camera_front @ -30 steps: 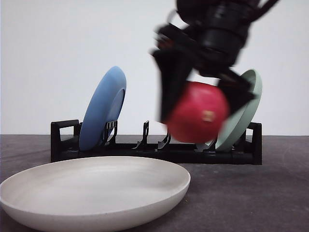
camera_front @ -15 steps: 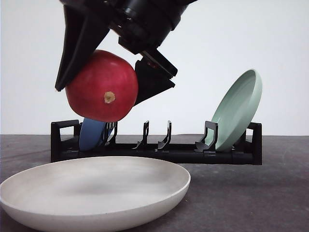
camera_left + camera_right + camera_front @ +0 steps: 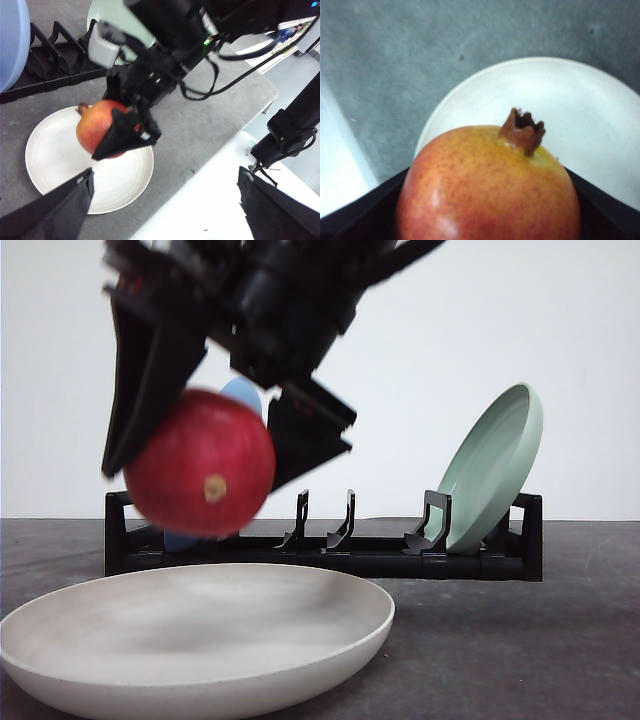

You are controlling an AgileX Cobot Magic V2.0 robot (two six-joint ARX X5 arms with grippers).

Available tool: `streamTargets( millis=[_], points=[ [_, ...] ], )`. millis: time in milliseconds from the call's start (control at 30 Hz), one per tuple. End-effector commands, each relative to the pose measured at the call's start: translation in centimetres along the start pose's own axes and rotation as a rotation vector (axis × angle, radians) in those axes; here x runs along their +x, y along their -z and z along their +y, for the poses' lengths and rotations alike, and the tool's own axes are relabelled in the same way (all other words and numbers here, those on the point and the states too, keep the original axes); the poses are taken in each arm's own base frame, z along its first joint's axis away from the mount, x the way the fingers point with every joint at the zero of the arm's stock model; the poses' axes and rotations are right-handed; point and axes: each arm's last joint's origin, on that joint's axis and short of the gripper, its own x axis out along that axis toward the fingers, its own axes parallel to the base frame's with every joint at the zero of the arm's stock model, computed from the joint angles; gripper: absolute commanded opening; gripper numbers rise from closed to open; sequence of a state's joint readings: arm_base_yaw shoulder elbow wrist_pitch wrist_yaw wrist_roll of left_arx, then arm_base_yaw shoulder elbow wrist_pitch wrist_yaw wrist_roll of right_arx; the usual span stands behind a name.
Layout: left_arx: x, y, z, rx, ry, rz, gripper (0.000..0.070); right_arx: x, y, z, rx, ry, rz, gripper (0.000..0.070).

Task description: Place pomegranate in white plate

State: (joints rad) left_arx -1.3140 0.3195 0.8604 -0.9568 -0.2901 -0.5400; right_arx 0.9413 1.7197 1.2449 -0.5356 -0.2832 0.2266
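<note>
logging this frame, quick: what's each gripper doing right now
Left gripper: open, holding nothing.
Right gripper: shut on the pomegranate, above the white plate.

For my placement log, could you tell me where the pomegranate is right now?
In the front view the pomegranate hangs left of centre, clamped in the right gripper above the white plate, in front of the black rack.

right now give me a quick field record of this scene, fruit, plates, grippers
pomegranate: held in the air above the white plate, not touching it
white plate: flat on the grey table, nothing in it
right gripper: shut on pomegranate
left gripper: open, holding nothing
rack: behind the white plate, holds blue plate and green plate on edge
</note>
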Motion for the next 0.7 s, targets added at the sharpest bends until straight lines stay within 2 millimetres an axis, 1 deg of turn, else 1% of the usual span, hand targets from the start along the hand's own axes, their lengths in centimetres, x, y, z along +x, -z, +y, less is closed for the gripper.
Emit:
streamTargets(
  millis=[0,133,267,667],
  points=[
    [-0.1,-0.2,-0.1,0.001,0.015,-0.009,0.0555,0.9,-0.4,0.3,0.000,-0.003,0.007,0.0401],
    [-0.1,-0.2,-0.1,0.001,0.015,-0.009,0.0555,2.3,0.0,-0.2,0.014,0.005,0.052,0.0401],
    [-0.1,-0.2,-0.1,0.002,0.015,-0.009,0.0555,3.1,0.2,-0.5,0.022,0.015,0.081,0.0401],
    [-0.1,-0.2,-0.1,0.002,0.014,-0.009,0.0555,3.4,0.7,-0.8,0.041,0.030,0.128,0.0410]
  ],
)
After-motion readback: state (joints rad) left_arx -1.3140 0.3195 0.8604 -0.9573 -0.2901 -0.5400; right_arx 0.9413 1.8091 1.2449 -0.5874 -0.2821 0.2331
